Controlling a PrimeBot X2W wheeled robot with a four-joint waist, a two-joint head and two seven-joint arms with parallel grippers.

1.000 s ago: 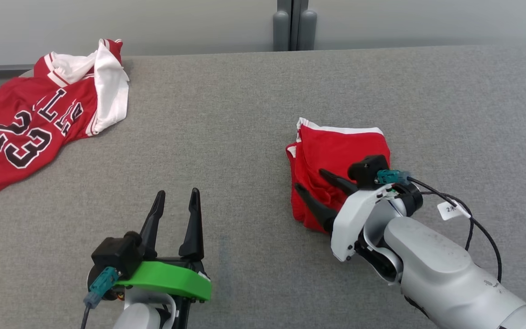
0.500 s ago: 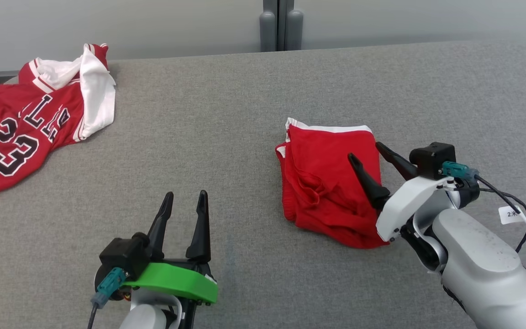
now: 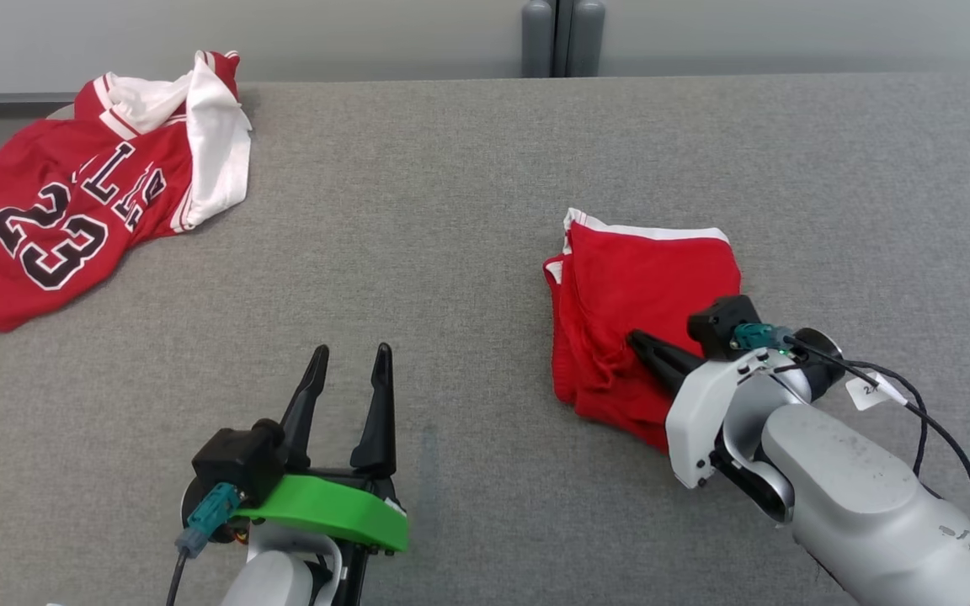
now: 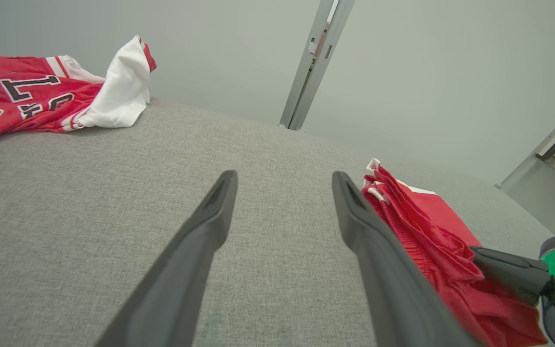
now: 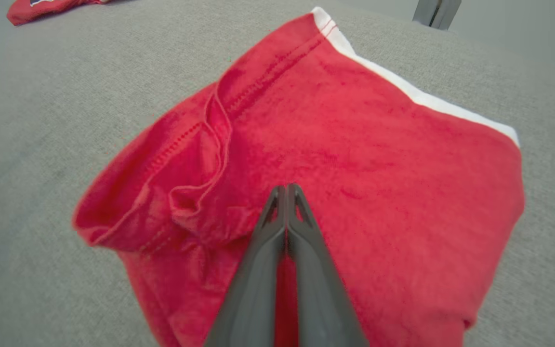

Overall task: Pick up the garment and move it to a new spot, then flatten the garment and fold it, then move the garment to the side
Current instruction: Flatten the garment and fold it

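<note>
The garment is a folded red piece with a white band along its far edge, lying right of centre on the grey table. My right gripper is shut, with its tips lying on top of the red cloth near its front half. In the right wrist view the two fingers meet at the gripper's tip over the garment, and I see no fold pinched between them. My left gripper stands open and empty near the front edge, left of the garment.
A red and white jersey numbered 23 lies crumpled at the table's far left corner. A grey post rises behind the far edge, against a pale wall. Bare grey cloth stretches between the jersey and the garment.
My right gripper has gone from open at the garment's right side to shut over its near half. The head camera shifted; the left gripper has kept still.
</note>
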